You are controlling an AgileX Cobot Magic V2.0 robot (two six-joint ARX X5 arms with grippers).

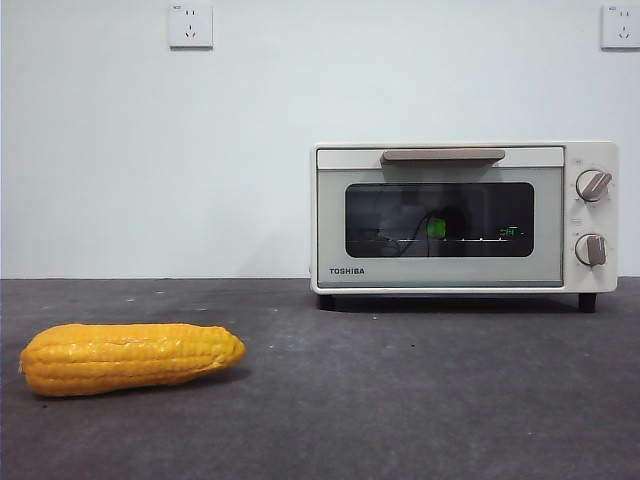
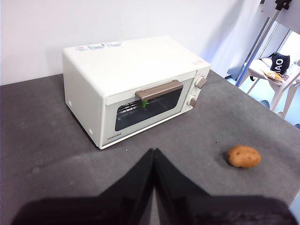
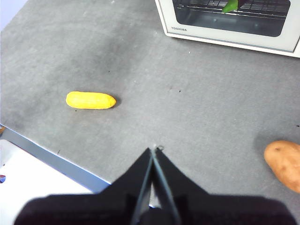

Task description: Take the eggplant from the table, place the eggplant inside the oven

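The eggplant [image 1: 436, 228] is located inside the oven [image 1: 463, 216], behind the closed glass door; only its green cap is clearly seen, the purple body apparently lost in the dark window. Both the left gripper [image 2: 153, 152] and the right gripper [image 3: 153, 151] are held clenched and empty above the table [image 1: 400, 400]. A corn cob [image 1: 130, 357] and a potato [image 3: 284, 165] lie well apart.

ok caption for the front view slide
Corn cob on the table, oven door shut, the eggplant's green cap showing through the glass.
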